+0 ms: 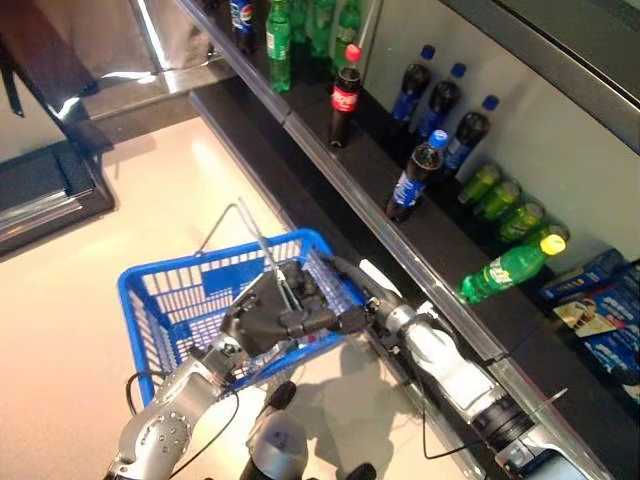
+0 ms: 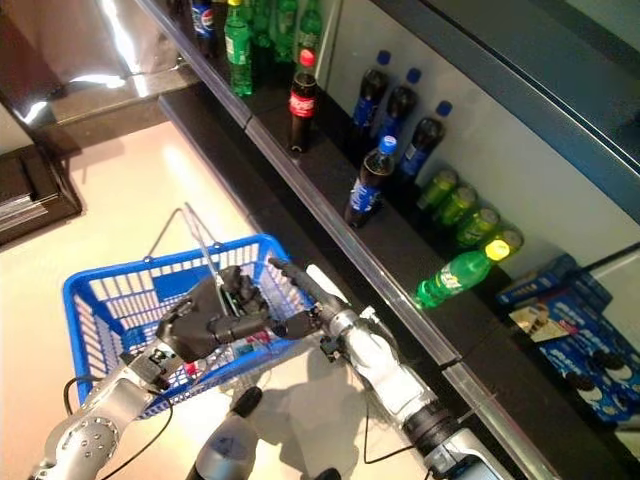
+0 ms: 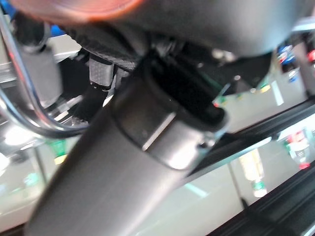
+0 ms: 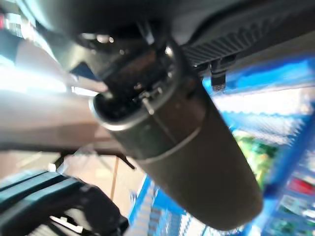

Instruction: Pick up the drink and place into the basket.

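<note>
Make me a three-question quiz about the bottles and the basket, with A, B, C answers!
1. Where is the green bottle with the yellow cap?
A. In the basket
B. On the shelf
C. On the floor

2. What colour is the basket?
A. Blue
B. Red
C. Yellow

3. How is the red-capped cola bottle placed?
A. Lying flat
B. Upside down
C. Standing upright

Answers:
1 B: the green bottle stands upright on the dark shelf.
2 A: the basket has blue plastic walls.
3 C: the cola bottle stands with its cap on top.

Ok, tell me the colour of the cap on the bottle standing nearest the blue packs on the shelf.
Yellow cap on the green bottle, clearest in the left eye view.
</note>
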Available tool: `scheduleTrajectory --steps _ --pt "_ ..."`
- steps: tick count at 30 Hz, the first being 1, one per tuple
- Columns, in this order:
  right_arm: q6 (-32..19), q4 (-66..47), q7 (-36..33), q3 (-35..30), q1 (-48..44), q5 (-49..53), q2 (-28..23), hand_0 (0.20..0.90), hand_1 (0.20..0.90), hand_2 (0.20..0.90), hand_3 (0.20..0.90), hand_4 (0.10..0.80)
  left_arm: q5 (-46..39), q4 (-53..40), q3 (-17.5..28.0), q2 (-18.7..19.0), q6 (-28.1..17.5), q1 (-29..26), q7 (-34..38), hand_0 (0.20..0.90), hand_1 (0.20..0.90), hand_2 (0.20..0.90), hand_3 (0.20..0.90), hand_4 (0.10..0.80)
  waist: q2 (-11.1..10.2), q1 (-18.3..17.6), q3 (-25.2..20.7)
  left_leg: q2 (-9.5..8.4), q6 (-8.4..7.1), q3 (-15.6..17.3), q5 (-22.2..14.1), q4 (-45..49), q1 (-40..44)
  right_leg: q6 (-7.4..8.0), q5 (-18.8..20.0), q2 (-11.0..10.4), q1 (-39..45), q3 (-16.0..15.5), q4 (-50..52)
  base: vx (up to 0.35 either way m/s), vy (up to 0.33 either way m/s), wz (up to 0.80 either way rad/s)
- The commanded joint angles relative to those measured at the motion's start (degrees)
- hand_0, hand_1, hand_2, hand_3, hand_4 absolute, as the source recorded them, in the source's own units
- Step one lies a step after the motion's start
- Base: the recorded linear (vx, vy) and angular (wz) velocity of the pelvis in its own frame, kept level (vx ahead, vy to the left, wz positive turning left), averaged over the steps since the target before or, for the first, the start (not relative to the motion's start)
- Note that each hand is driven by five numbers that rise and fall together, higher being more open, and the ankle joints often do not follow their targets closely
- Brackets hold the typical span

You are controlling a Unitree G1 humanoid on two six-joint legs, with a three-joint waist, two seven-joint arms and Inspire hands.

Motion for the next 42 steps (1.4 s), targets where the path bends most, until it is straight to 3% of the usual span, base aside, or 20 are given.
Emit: scheduleTrajectory --steps 1,7,17,26,38,42 --pt "-9.1 -4.6 -2.4 -1.0 0.8 2.8 0.1 0.9 0.9 0.9 0.9 0.8 -8.9 -10.2 3.4 -6.5 -17.1 -8.3 -5.8 0.3 0.3 0.3 0.2 0.1 2.1 -2.6 -13.9 0.16 1.39 2.0 1.1 -2.0 0.7 -2.7 -1.1 2.0 -0.1 3.8 2.2 -0.022 0.017 -0.14" --pt "-11.3 -4.6 -4.7 -2.7 2.9 2.4 1.0 0.9 0.9 0.9 0.9 0.8 -6.7 -7.1 6.1 -7.0 -20.9 -8.0 -3.1 0.3 0.3 0.3 0.2 0.1 3.0 -3.9 -14.0 0.54 1.33 3.2 0.9 -2.0 1.0 -2.8 -1.3 1.9 -0.4 4.8 2.2 -0.014 0.015 -0.09" --pt "-11.1 -2.1 -6.8 -4.8 6.4 2.7 2.1 0.9 0.9 0.9 0.9 0.8 -5.6 -2.5 10.5 -8.7 -22.2 -6.5 0.9 0.3 0.3 0.3 0.2 0.1 4.1 -5.9 -14.2 1.17 1.05 4.5 0.7 -2.0 1.2 -2.62 -1.1 1.7 -0.6 6.0 1.6 -0.003 0.005 -0.04" --pt "-10.2 9.3 -6.6 -9.4 12.2 2.4 2.8 0.9 0.9 0.9 0.9 0.8 -1.8 6.4 14.3 -12.0 -24.7 -3.8 7.7 0.3 0.3 0.3 0.2 0.1 5.0 -8.5 -13.6 1.87 0.96 6.3 0.3 -2.0 1.7 -2.27 -1.1 1.0 -1.0 6.7 1.5 -0.011 0.012 -0.07" --pt "-10.4 31.8 -8.3 -16.3 14.3 4.9 5.0 0.9 0.9 0.9 0.9 0.8 -1.0 30.3 18.4 -14.8 -23.1 -2.7 7.6 0.3 0.3 0.3 0.2 0.1 5.8 -9.3 -13.5 1.95 0.99 6.7 -0.5 -2.0 3.1 -2.11 -1.3 0.8 -0.2 6.3 1.7 -0.001 -0.004 -0.05" --pt "-11.4 45.8 -5.9 -20.4 13.7 7.3 5.4 0.9 0.9 0.9 0.9 0.8 1.5 44.6 18.6 -14.8 -23.5 -3.3 8.8 0.3 0.3 0.3 0.2 0.1 6.2 -9.4 -13.7 1.82 1.05 6.7 -0.7 -2.0 3.8 -2.23 -1.4 1.0 0.3 6.2 1.8 0.0 0.0 0.0"
